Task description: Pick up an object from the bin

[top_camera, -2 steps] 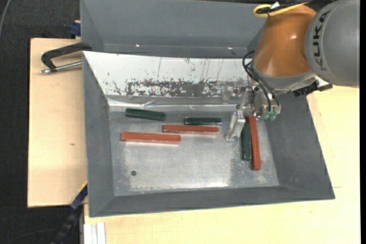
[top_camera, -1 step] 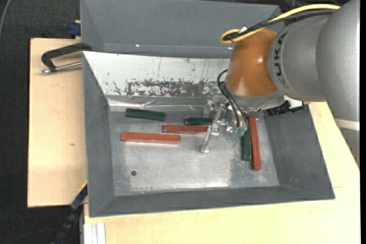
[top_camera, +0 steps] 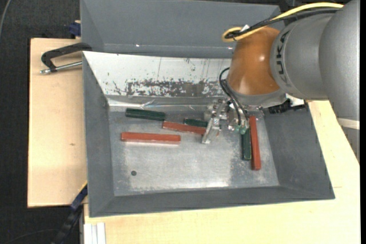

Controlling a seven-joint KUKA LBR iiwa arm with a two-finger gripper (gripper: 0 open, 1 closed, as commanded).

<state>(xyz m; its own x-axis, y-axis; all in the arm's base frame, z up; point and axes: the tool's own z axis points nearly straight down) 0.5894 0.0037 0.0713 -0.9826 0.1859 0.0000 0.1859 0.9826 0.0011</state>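
My gripper [top_camera: 222, 130] is low in the bin, right of its middle, and it is open. Its left finger [top_camera: 209, 132] stands at the right end of a short red bar [top_camera: 183, 127], beside a small dark green bar [top_camera: 195, 122]. The right finger [top_camera: 235, 123] is close to the top ends of a dark green bar [top_camera: 246, 147] and a red bar [top_camera: 254, 151], which lie side by side and run toward the bin's front. Nothing shows between the fingers.
A longer red bar [top_camera: 150, 137] lies left of centre, with another dark green bar [top_camera: 144, 114] above it near the back wall. A small dark dot [top_camera: 133, 174] sits at the front left. The arm's orange cover hangs over the right rear corner.
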